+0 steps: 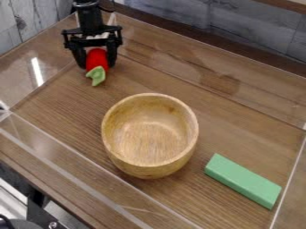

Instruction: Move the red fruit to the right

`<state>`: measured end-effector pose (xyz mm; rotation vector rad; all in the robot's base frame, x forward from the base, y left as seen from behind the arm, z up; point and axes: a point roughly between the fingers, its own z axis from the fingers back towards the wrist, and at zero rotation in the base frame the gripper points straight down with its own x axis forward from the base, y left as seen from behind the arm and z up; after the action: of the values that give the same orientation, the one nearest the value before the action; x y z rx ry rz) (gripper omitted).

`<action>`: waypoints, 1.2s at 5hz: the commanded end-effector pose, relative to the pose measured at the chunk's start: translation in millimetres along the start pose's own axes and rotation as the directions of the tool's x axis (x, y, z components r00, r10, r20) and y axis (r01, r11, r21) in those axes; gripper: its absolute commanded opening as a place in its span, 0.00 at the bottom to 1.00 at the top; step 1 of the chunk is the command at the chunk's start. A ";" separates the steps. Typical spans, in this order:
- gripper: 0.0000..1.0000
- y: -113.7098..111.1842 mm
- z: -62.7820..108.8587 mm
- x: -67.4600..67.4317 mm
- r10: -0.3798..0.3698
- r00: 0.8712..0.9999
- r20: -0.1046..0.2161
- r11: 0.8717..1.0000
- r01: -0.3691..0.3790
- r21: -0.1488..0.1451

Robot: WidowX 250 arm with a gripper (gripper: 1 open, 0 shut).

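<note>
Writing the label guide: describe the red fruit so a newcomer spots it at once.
Start from the big round wooden bowl on the table. Look past its rim toward the upper left of the view, where the black gripper is, and find the small red fruit at its fingers. It is the only red thing there, with a light green leafy cap, unlike the flat green block.

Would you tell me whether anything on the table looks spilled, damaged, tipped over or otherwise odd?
Nothing stands out as odd. The wooden bowl sits upright with nothing spilled around it, and the green block lies flat, though at a slant. The red fruit, by the end effector, shows no visible damage.
</note>
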<state>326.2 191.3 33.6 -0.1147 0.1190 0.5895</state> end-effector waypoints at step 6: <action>0.00 -50.6 91.6 -14.4 -0.196 0.975 0.107 0.967 0.210 -0.145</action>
<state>344.4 152.4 92.6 -0.2823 0.0742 0.4221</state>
